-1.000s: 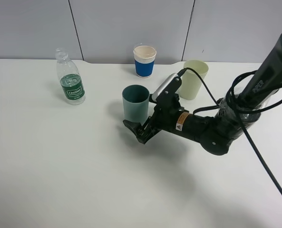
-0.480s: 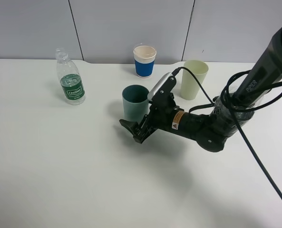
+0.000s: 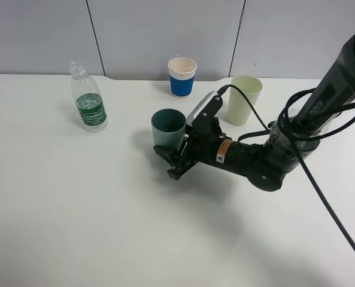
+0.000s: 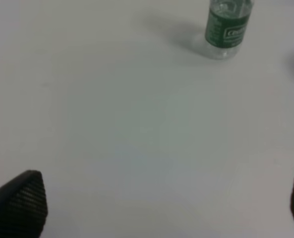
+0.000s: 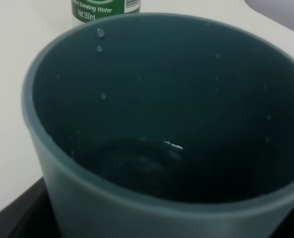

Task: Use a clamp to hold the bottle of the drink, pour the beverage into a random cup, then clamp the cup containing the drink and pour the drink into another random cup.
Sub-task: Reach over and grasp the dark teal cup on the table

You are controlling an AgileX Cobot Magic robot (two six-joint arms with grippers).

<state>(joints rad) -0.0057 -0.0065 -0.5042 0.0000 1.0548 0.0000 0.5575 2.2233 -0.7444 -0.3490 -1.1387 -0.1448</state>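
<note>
The teal cup containing the drink [image 3: 168,127] leans slightly near the table's middle, and my right gripper [image 3: 170,160] is shut on its lower part. In the right wrist view this cup [image 5: 161,124] fills the frame, with clear beverage [image 5: 142,158] pooled at its bottom, drops on its inner wall and a black finger [image 5: 13,220] beside it. The bottle [image 3: 88,104] stands upright at the back left, capless. The blue-banded white cup [image 3: 182,76] stands at the back centre. My left gripper [image 4: 159,208] is open over bare table, with the bottle [image 4: 227,25] some way off.
A taller pale yellow-green tumbler [image 3: 244,100] stands just behind the right arm. The right arm's black cables [image 3: 309,137] loop over the table's right side. A grey panelled wall [image 3: 165,30] runs along the table's far edge.
My right gripper has shut on the teal cup, which now leans and shows more of its inside. The left gripper has stayed open.
</note>
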